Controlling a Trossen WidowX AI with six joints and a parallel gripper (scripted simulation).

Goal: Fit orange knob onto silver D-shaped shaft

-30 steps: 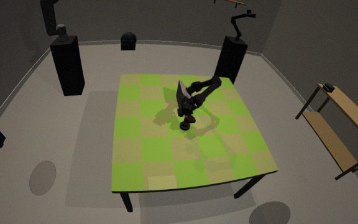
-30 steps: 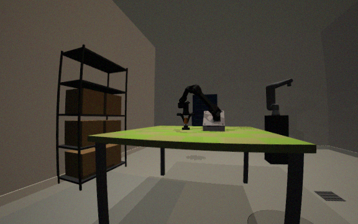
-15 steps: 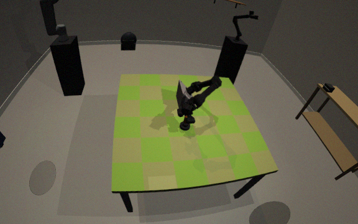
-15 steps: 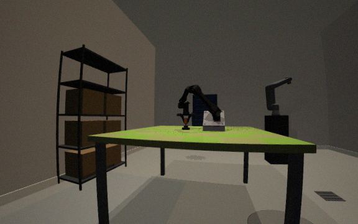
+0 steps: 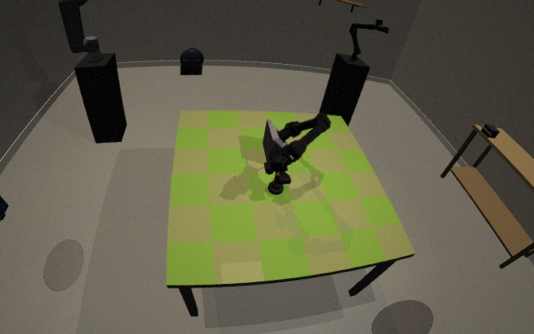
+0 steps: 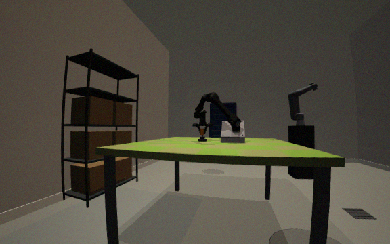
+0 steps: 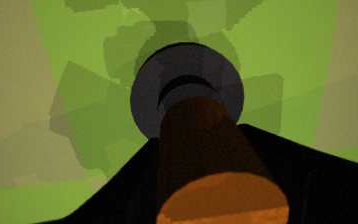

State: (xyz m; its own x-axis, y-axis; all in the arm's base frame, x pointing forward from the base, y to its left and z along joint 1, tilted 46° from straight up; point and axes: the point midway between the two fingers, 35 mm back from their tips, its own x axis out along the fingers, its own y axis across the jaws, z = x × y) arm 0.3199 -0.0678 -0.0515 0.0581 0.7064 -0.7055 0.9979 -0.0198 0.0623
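Observation:
The orange knob (image 6: 202, 131) (image 7: 225, 197) is a tall cylinder held upright between the fingers of my gripper (image 6: 202, 133) (image 7: 198, 138), which is shut on it. In the top view only a speck of the knob (image 5: 278, 173) shows among the dark fingers. The round dark pedestal (image 5: 275, 188) (image 6: 202, 139) (image 7: 145, 100) stands on the table directly beneath the knob. In the wrist view the knob's lower end covers the middle of the pedestal's raised collar. The silver shaft, its flat side and the knob's hole are hidden, so I cannot tell how they line up.
The green and tan checkered table (image 5: 235, 223) (image 6: 249, 154) carries my arm (image 5: 311, 139) (image 6: 220, 105). A grey-white panelled box (image 5: 272, 139) (image 6: 233, 130) stands near the arm's base. Shelving (image 6: 88, 125) stands away from the table.

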